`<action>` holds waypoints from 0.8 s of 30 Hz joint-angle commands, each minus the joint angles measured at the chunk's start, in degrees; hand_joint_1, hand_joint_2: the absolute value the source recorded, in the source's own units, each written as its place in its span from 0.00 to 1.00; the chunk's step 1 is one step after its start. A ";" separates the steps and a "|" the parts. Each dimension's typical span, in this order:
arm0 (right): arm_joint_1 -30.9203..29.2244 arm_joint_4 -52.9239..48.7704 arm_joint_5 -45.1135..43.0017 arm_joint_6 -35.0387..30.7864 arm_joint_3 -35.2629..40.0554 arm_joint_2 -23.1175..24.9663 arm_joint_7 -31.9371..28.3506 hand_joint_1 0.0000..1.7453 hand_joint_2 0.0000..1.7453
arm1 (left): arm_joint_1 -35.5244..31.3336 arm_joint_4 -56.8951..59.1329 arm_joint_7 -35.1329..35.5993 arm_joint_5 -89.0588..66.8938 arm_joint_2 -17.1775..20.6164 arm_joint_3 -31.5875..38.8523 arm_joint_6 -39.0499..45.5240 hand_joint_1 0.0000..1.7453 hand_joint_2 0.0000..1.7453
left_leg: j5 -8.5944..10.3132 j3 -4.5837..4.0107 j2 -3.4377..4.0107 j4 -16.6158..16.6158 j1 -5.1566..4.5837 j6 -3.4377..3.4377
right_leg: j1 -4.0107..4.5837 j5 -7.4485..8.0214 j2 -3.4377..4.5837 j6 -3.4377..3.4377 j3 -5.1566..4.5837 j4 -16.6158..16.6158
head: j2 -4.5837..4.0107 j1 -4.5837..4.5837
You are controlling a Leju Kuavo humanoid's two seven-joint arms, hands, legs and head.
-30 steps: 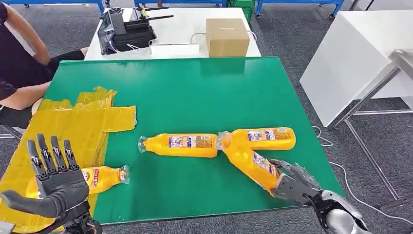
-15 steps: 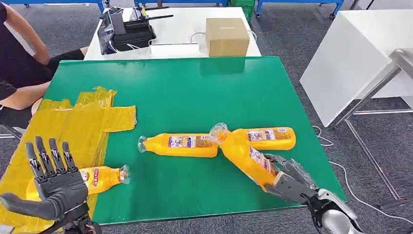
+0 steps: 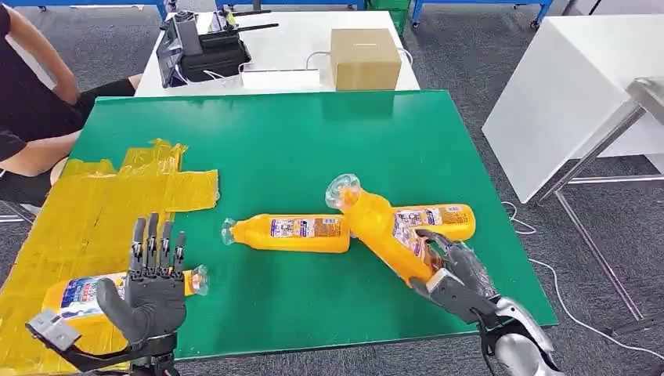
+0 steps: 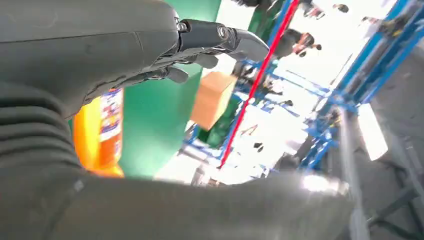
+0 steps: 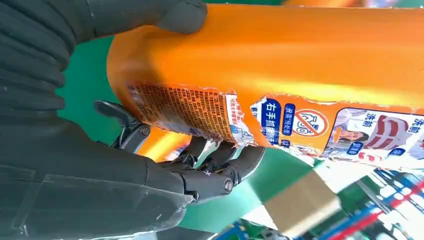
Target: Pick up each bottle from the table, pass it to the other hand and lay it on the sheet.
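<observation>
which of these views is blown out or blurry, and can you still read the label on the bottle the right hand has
Head view: evenly lit and sharp, with the right hand gripping the lifted bottle. Left wrist view: background overexposed and smeared behind the left hand. Right wrist view: the label is sharp enough to show print, though a glare stripe runs along the bottle's body.

Both hands, left hand point(image 3: 153, 294) and right hand point(image 3: 454, 282), are dark grey (ribbed wrist covers), on silver forearms.
</observation>
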 commanded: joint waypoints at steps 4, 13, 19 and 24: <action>-4.49 1.43 -0.57 -0.28 1.26 4.61 -0.71 1.00 1.00 | -1.51 5.19 2.90 1.78 4.45 -4.19 -1.71 0.00 1.00 | 0.04 0.16 0.02 -0.17 -0.13 -0.07 | -0.13 -0.02 0.03 -0.03 0.06 0.00 | 0.00 0.00; -10.41 6.05 -1.36 0.20 4.83 6.23 -1.68 1.00 1.00 | -2.50 8.11 5.81 7.24 6.42 -6.76 -8.88 0.00 1.00 | 0.06 0.11 0.12 -0.19 -0.12 -0.08 | -0.13 0.04 0.15 -0.04 0.01 -0.02 | 0.00 0.00; -12.67 7.26 -1.95 0.41 7.89 7.53 -1.72 1.00 1.00 | -3.75 8.40 5.82 4.33 6.31 -7.58 -6.97 0.00 1.00 | 0.11 0.09 0.02 -0.18 -0.13 -0.09 | -0.13 0.00 0.03 -0.05 -0.01 0.01 | 0.00 0.00; -14.17 7.86 -2.54 0.58 10.13 8.07 -1.71 1.00 1.00 | -4.21 8.87 5.61 2.19 6.21 -8.19 -5.40 0.00 1.00 | 0.10 0.00 0.08 -0.12 -0.07 -0.07 | -0.08 0.02 0.07 -0.03 -0.09 0.08 | 0.00 0.00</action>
